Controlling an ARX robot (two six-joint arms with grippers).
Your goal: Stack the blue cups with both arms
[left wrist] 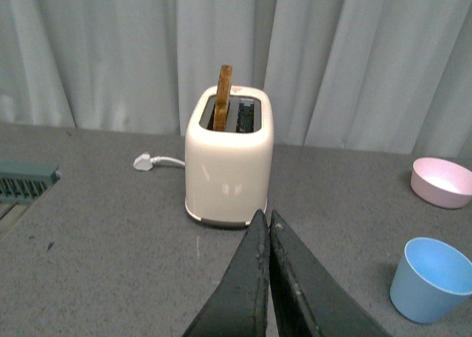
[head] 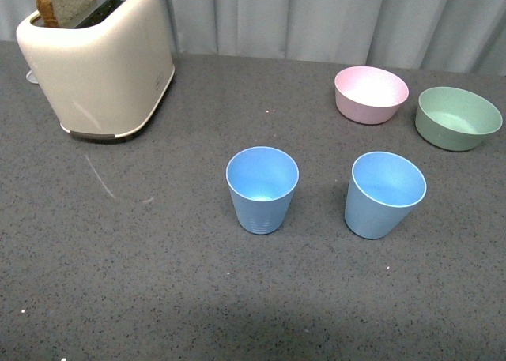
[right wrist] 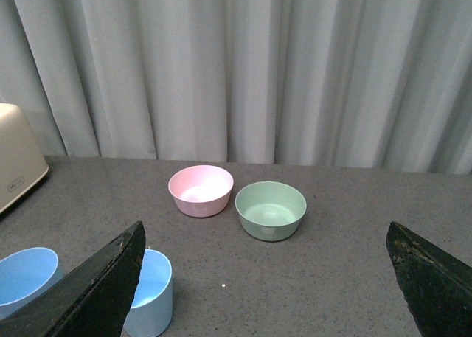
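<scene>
Two light blue cups stand upright and apart on the grey table in the front view: one in the middle [head: 262, 189], one to its right [head: 383, 193]. Neither arm shows in the front view. In the left wrist view my left gripper [left wrist: 266, 217] is shut and empty, its tips in front of the toaster, with one blue cup [left wrist: 431, 279] off to the side. In the right wrist view my right gripper [right wrist: 265, 237] is open wide and empty; both cups show beside one finger, one [right wrist: 150, 291] partly hidden by it, the other [right wrist: 26, 274] at the frame's edge.
A cream toaster [head: 99, 61] with a slice of toast stands at the back left, its white plug [left wrist: 144, 161] behind it. A pink bowl [head: 370, 93] and a green bowl [head: 457, 118] stand at the back right. Grey curtains hang behind the table.
</scene>
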